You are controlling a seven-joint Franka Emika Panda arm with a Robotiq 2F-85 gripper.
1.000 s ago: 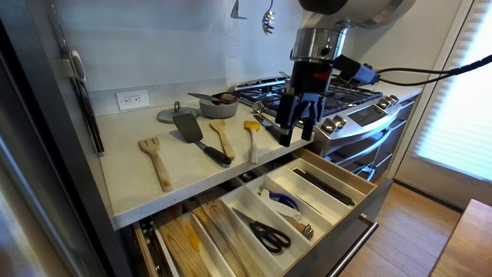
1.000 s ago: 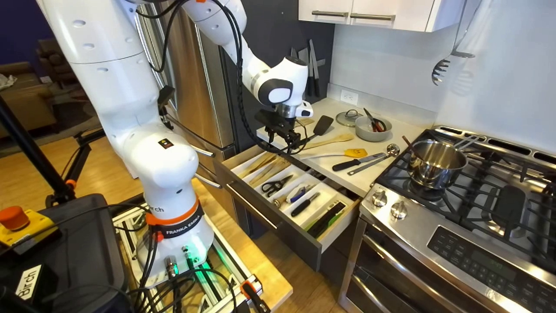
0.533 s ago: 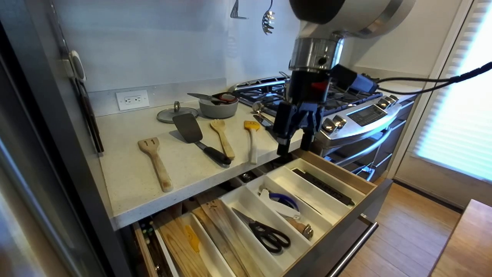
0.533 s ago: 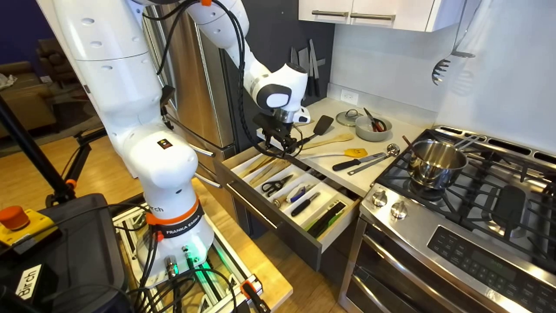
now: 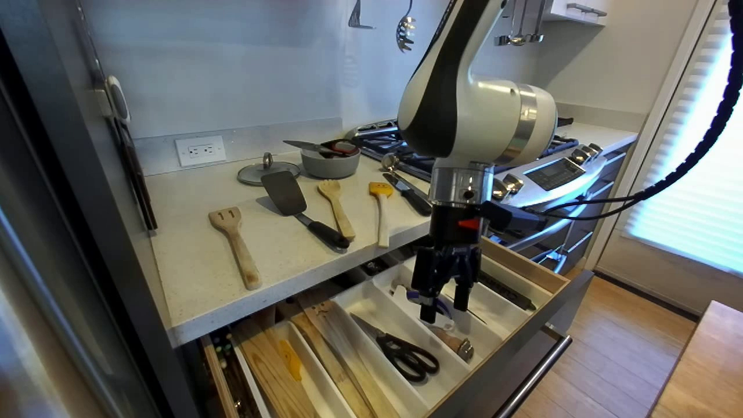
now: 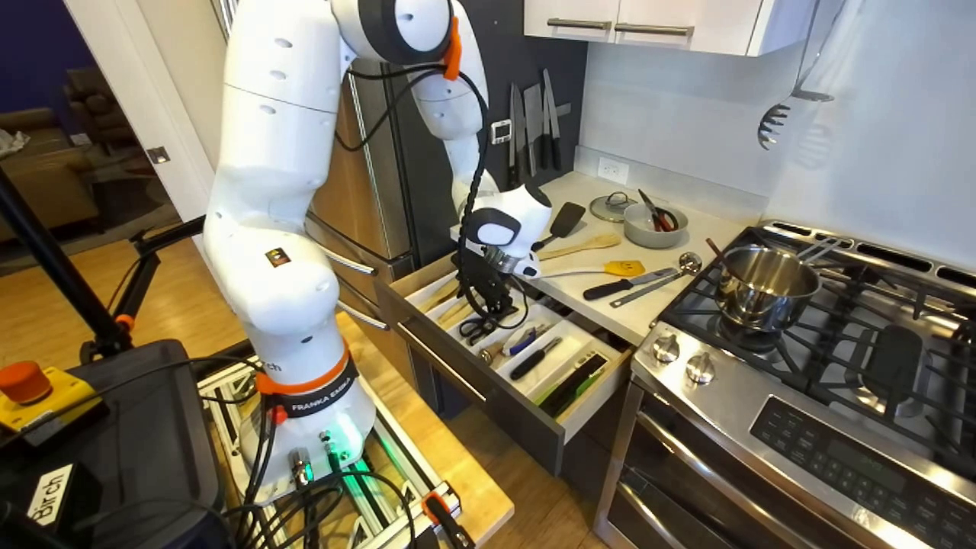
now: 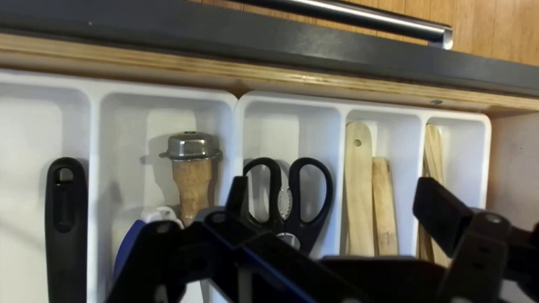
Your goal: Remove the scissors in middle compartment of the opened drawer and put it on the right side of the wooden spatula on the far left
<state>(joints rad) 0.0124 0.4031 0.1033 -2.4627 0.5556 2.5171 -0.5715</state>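
Observation:
The scissors [image 5: 390, 343] lie in the middle compartment [image 5: 361, 299] of the open drawer [image 6: 522, 427], with black looped handles toward the drawer front. They also show in the wrist view [image 7: 309, 229], where my gripper hides the blades. My gripper [image 5: 445, 310] is open and empty above the drawer. In the wrist view, one finger [image 7: 238, 189] overlaps the left edge of the scissors' handles. The other finger [image 7: 438, 210] is over a compartment of wooden utensils. The wooden spatula [image 5: 226, 219] lies at the far left of the counter and is out of the wrist view.
Wooden utensils [image 7: 358, 189] lie in compartments on one side of the scissors. A wooden-handled tool [image 7: 191, 181] and a blue tool [image 7: 128, 240] lie on the other. The black spatula [image 5: 284, 194] and a yellow-headed utensil [image 5: 380, 189] lie on the counter [image 5: 191, 255].
My gripper has moved down from beside the counter edge to a lower place over the drawer, nearer the scissors. It stays open. The scissors and the drawer have not moved.

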